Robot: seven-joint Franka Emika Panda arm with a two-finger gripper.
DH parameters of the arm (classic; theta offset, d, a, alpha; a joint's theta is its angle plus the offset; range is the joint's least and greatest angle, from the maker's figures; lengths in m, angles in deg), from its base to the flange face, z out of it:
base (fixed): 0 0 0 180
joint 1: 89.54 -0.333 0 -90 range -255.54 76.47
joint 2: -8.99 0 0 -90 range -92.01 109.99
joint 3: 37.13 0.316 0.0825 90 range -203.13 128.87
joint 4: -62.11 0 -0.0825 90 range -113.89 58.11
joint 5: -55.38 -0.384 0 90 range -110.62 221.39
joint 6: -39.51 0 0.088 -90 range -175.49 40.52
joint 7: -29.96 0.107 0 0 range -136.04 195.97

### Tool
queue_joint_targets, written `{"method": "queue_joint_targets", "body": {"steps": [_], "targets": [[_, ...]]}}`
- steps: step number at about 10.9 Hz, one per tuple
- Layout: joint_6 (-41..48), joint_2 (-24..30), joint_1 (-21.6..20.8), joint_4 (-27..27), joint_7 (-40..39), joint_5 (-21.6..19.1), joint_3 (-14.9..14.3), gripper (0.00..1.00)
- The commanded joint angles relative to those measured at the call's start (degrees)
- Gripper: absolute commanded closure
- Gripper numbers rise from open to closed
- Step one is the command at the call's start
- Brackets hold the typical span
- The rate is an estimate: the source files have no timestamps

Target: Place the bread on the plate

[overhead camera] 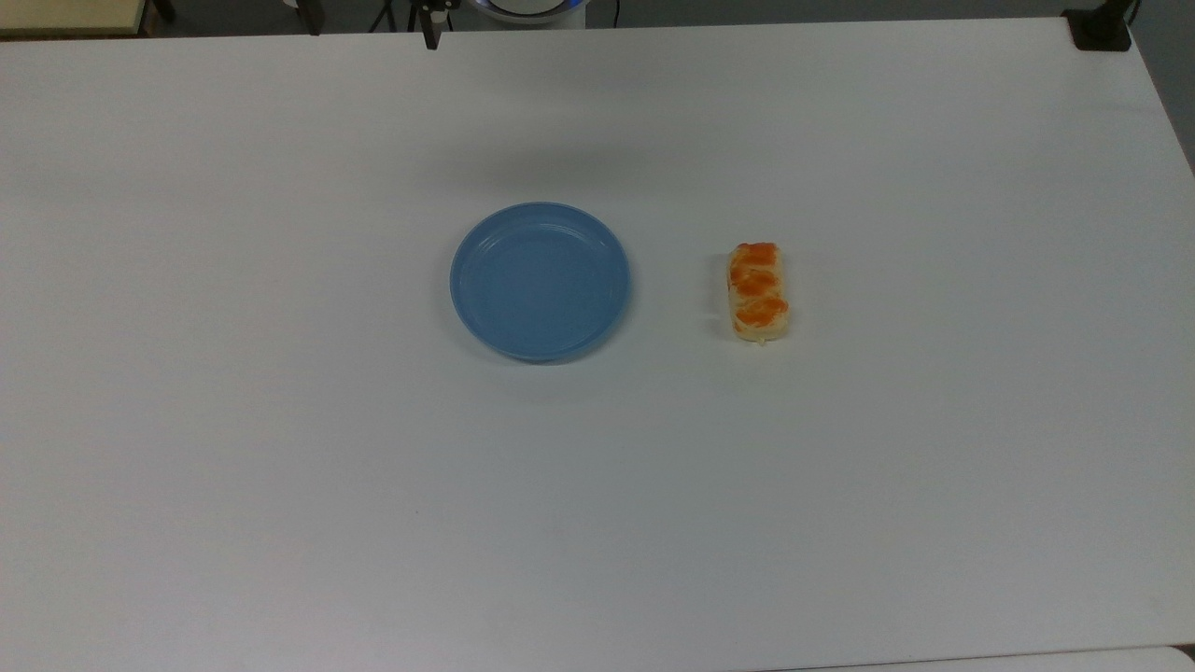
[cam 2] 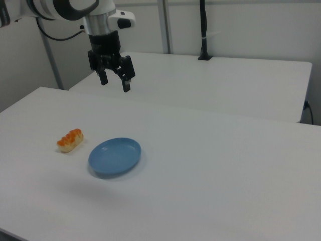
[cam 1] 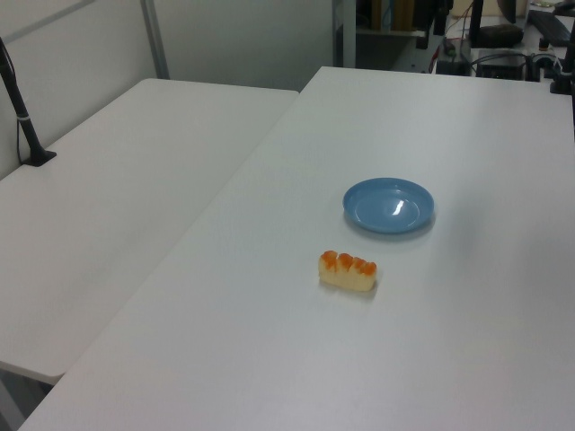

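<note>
The bread lies flat on the white table, a pale oblong piece with orange glazed patches; I also see the bread in the left view and the bread in the right view. The light-blue plate sits bare a short way to the top view's left of it, and the plate and plate show in the other views. My gripper hangs open and empty high above the table, well above the plate and bread in the right view.
A second white table adjoins on the left view's left, with a black post clamped on it. Another black post stands on the far table in the right view. A black mount sits at the table's top-right corner.
</note>
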Motion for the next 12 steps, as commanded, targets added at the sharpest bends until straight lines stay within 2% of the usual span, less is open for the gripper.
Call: {"method": "queue_joint_targets", "body": {"steps": [1,12], "targets": [[-0.9,0.4,-0.1,-0.5,-1.0,-0.6,0.1,0.0],[-1.0,-0.3,-0.3,-0.4,-1.0,1.5,0.6,0.0]]}}
